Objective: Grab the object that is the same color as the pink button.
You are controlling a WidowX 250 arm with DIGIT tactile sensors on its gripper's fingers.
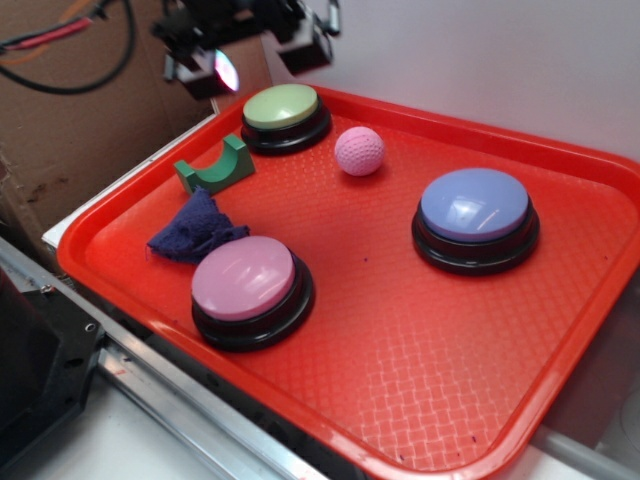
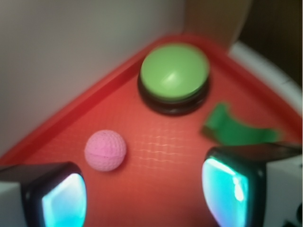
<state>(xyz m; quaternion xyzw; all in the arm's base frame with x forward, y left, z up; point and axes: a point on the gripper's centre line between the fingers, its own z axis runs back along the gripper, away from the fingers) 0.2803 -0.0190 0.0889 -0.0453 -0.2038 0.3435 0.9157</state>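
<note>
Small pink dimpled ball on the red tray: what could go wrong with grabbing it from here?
The small pink dimpled ball is round and could roll off if a finger of the open tool nudges it. The green-domed button sits close by, so a finger might clip it. The large pink-domed button shares its colour and could be mistaken for it.

Small pink ball (image 1: 359, 151), dimpled knit-like surface, sits free on the tray floor toward the far side, resting on its own and touching nothing. Pink button (image 1: 246, 284): large, smooth pink dome on black base, upright, unpressed as far as visible, near front-left tray edge, well apart from ball
</note>
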